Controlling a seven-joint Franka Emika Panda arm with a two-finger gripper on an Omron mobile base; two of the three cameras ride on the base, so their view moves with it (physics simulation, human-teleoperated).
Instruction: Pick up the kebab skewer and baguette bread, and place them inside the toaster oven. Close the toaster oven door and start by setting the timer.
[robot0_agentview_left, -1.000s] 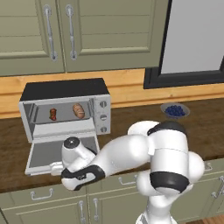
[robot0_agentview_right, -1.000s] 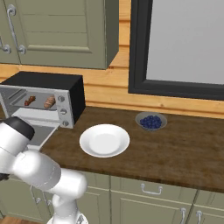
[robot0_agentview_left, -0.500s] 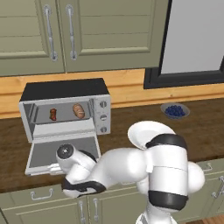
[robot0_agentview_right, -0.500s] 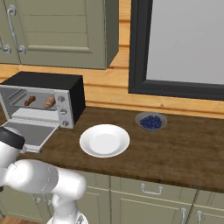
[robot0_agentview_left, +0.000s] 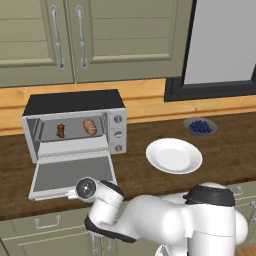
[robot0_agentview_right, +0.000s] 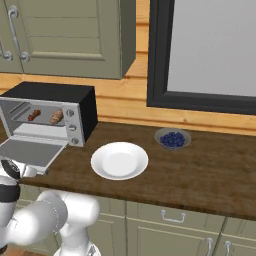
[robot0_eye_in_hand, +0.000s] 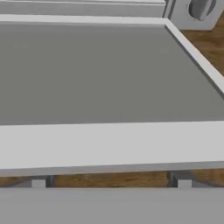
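Observation:
The toaster oven stands at the counter's left with its door dropped flat and open. Inside on the rack lie the kebab skewer on the left and the baguette bread to its right; from the right base they are the skewer and the baguette. My gripper sits low at the door's front edge, its fingers hidden. The hand view looks across the door's glass and front frame from just above the edge, with one oven knob at top right.
A white plate lies on the counter right of the oven. A bowl of blueberries stands behind it near the window frame. My arm's bulky elbow hangs in front of the lower cabinets. Wall cabinets hang above the oven.
My arm has sunk from above the door's front edge to the counter's rim, and the elbow has swung down in front of the cabinets. The food and the door have not moved.

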